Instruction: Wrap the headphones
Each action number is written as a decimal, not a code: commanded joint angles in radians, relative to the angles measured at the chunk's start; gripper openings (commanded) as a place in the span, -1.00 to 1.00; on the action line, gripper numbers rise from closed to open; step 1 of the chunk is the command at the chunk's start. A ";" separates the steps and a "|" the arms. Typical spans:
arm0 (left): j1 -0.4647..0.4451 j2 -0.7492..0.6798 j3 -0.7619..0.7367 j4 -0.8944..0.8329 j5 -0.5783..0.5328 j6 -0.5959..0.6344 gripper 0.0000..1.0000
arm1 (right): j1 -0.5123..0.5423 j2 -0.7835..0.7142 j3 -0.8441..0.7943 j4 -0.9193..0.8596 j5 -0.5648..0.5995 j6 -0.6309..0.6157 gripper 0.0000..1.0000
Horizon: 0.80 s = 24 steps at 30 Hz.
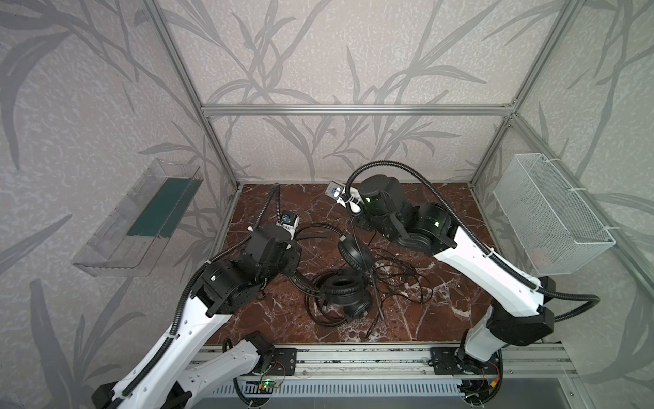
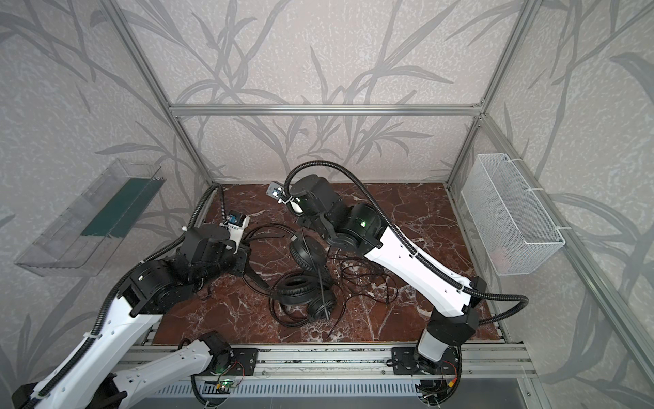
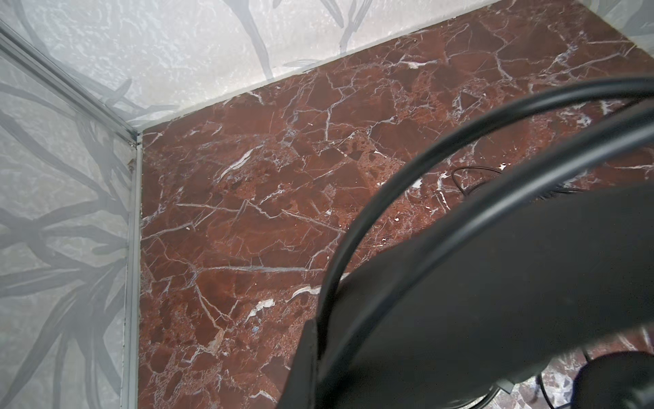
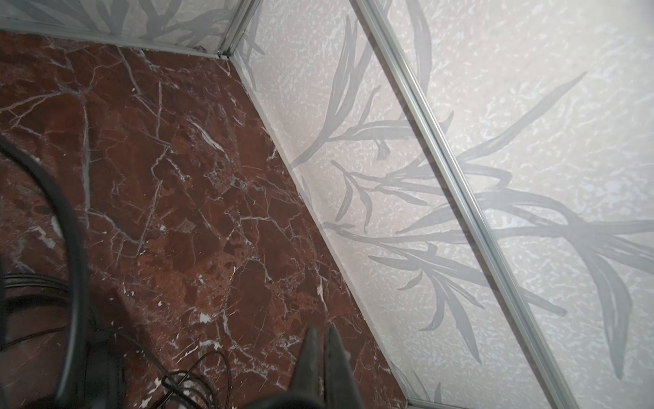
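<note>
Although the two headphones (image 1: 341,292) lie together at the middle of the table (image 1: 442,212), no wrapping is evident in either top view. The thin cables (image 1: 400,279) run loose and crossed over the tabletop on the right-arm side of the earcups, and a few slack loops lie beside the nearer headset. By this evidence the task is judged to be at an early stage: the cables must be separated, gathered and wound on each headset. The left gripper (image 1: 293,251) is closed. In the left wrist view the double-wire headband (image 3: 619,90) passes directly in front of it, but the pictures do not show whether the jaws are clamped on the band or only rest against it. The right gripper (image 4: 323,334) is above bare tabletop near the back wall, apart from the pile, with its fingers pressed together and nothing between them.
</note>
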 commanded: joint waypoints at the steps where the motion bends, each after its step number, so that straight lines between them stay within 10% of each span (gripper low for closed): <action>1: -0.009 -0.030 0.009 0.059 0.104 0.013 -1.00 | -0.064 0.022 0.061 0.072 -0.112 0.017 -0.91; 13: -0.009 -0.013 0.096 0.089 0.244 -0.054 -1.00 | -0.191 0.238 0.275 -0.051 -0.402 0.135 -0.34; 24: -0.002 0.121 0.441 -0.077 0.080 -0.157 -1.00 | -0.386 -0.011 -0.203 0.308 -0.642 0.382 -0.15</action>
